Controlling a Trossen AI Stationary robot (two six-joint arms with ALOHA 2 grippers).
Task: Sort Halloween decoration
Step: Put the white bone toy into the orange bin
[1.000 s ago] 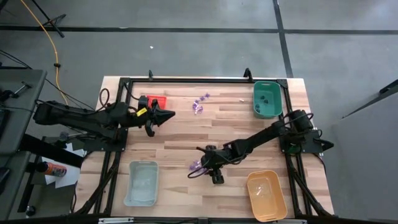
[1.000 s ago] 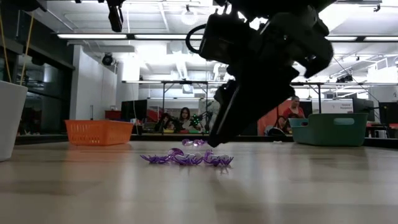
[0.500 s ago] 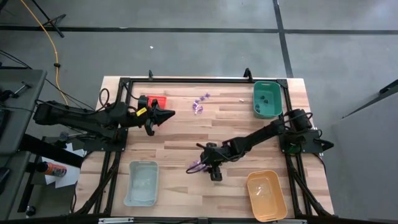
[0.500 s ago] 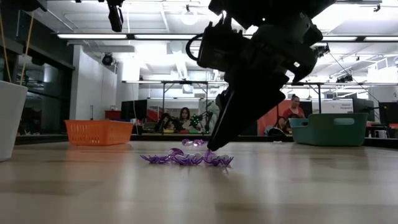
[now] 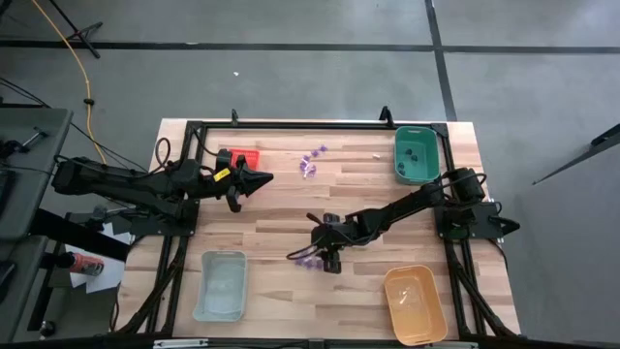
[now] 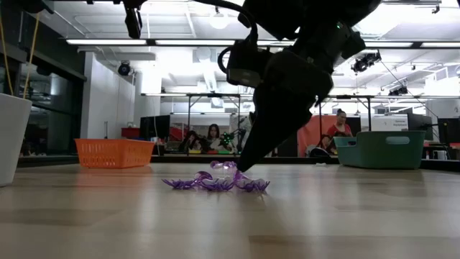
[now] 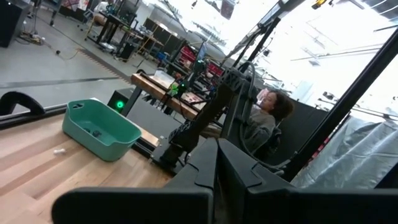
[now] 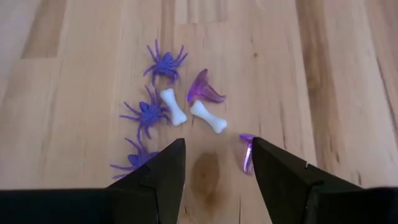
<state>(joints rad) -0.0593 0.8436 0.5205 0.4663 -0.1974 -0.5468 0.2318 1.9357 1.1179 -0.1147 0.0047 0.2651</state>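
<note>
Right gripper over the purple cluster

The right gripper, jaws partly open and empty, hangs just above the Halloween decoration; two white bones lie just ahead, long axes slanted. The left gripper, shut, waits well away.

Between the matt black plastic fingers we see pale planked wood, the table, smooth with a satin sheen. Just beyond the fingertips lie glossy purple plastic spiders, 2 smooth whitish bones and translucent purple hats. The green tray looks like matt plastic.
</note>
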